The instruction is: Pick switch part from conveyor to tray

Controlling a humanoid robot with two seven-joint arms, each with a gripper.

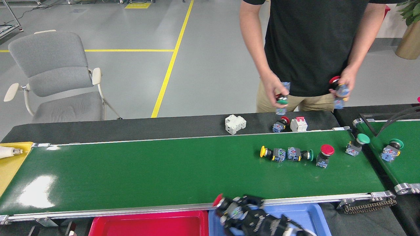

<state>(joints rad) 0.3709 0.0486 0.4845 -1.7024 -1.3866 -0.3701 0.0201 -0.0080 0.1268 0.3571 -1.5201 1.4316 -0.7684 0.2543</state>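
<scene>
We are holding a red switch (219, 200) in our right pincer (241, 211), closed around it, over the blue tray (308, 214) at lower centre; release pending. More switches (287, 154) are waiting on the conveyor (164, 170).

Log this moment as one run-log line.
right gripper: shut on red-capped switch part | position: over blue plastic tray | glossy green conveyor: four switch parts left | left gripper: fingertips in view at bottom left
</scene>
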